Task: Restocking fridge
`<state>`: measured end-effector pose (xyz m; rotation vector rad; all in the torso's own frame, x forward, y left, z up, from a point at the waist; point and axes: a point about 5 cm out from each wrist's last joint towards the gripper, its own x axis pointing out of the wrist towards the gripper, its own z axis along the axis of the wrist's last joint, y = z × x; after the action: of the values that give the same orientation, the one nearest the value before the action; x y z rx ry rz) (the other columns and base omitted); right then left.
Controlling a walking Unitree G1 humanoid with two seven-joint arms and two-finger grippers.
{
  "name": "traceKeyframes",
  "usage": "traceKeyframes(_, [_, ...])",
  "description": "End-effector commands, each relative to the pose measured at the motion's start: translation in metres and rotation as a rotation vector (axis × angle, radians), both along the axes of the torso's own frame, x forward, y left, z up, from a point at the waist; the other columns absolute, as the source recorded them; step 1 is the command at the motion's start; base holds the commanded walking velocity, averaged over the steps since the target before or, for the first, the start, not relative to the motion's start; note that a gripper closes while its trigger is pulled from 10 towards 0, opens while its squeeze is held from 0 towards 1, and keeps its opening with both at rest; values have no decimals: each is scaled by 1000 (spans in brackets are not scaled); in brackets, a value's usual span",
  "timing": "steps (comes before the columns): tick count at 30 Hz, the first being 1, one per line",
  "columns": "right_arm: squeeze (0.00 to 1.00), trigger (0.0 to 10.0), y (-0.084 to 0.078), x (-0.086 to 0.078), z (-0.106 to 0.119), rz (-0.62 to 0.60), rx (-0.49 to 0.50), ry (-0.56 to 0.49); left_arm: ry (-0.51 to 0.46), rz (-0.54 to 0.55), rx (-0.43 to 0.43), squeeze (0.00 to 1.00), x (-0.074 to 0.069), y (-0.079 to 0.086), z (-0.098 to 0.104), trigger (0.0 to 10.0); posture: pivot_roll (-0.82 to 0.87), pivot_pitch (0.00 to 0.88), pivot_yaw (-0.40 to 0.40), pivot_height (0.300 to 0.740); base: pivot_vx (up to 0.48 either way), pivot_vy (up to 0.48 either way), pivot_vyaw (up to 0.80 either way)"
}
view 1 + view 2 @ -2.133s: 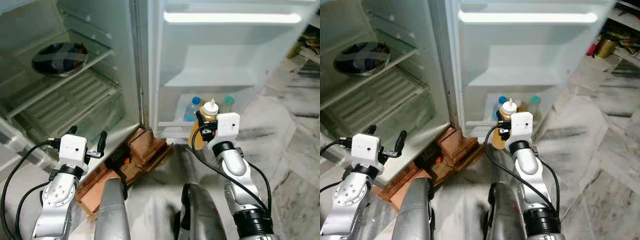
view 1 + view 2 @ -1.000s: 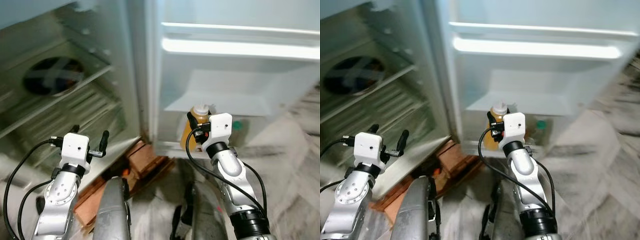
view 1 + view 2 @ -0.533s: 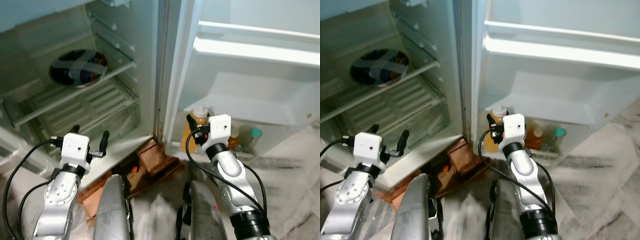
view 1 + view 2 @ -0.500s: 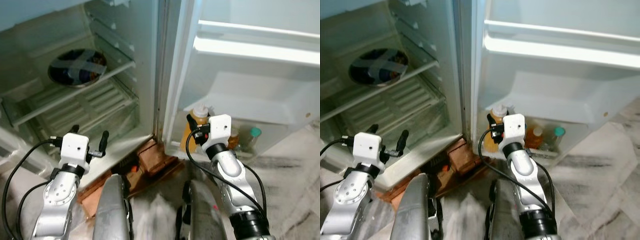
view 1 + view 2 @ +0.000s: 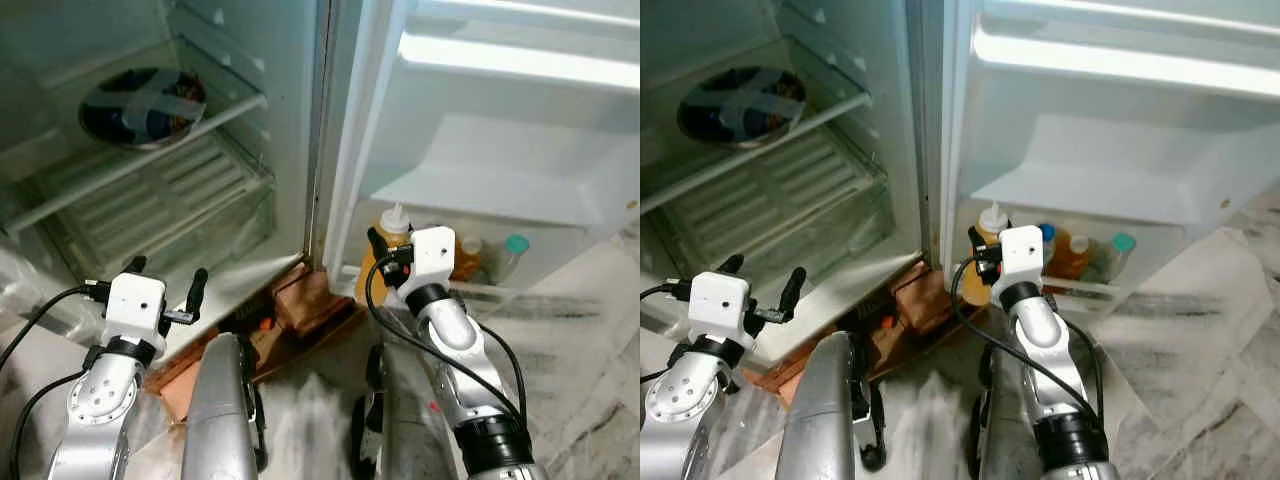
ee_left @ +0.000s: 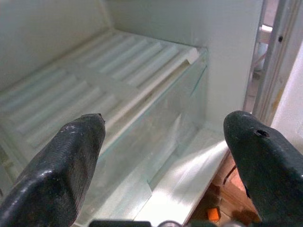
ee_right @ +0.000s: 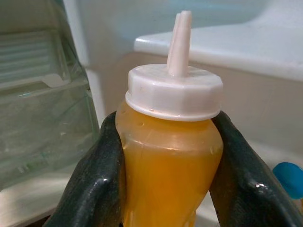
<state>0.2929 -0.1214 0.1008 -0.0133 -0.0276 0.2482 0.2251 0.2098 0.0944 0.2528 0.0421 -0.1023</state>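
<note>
The right gripper (image 7: 168,156) is clamped around a squeeze bottle (image 7: 169,156) of orange-yellow sauce, one black finger (image 7: 92,184) pressed to each side of its body just below the white cap (image 7: 173,92). The bottle stands upright, its pointed white nozzle up. In the head views the right gripper (image 5: 385,262) holds the squeeze bottle (image 5: 385,255) at the left end of the lowest door shelf (image 5: 470,290) of the open fridge door (image 5: 500,150), close to the hinge edge; whether its base rests on the shelf cannot be told.

Further along that door shelf, to the robot's right, stand several other bottles: one with a blue cap (image 5: 1046,232), an amber one (image 5: 1072,255) and one with a teal cap (image 5: 514,246).

The left gripper (image 5: 165,290) hovers low in front of the open fridge compartment with its fingers spread apart and nothing between them. In the left wrist view its two black fingers (image 6: 61,170) frame a ribbed white shelf (image 6: 90,80) and the clear drawer front (image 6: 156,127) below it.

Inside the fridge, on a glass shelf (image 5: 140,150) higher up, sits a dark round bowl (image 5: 140,105) covered with clear wrap. Below the fridge's bottom edge lie reddish-brown bricks (image 5: 300,310) on the pale marbled floor (image 5: 590,330).
</note>
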Motion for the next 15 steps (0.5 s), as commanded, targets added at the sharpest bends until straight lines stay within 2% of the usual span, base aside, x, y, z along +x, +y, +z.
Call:
traceKeyframes(1, [0,10000,-6,1,-4,-25,-10,8,13,-3,7,0,-4,0,0,10000,141,228,-40,531,0,0,0])
traceKeyframes(3, [0,10000,-6,5,-1,-27,-15,-6,12,-2,7,0,-4,1,2,10000,144,231,-40,516,0,0,0])
traceKeyframes(7, [0,10000,-5,13,6,-25,-38,-41,7,9,5,0,-6,3,5,10000,151,244,-34,516,0,0,0])
traceKeyframes(11, [0,10000,-4,27,17,-33,-88,-91,43,43,-34,0,-16,5,2,10000,169,258,-35,516,0,0,0])
traceKeyframes(15, [0,10000,-5,43,29,-76,-121,-143,57,46,-16,0,-23,11,2,10000,183,278,-32,516,0,0,0])
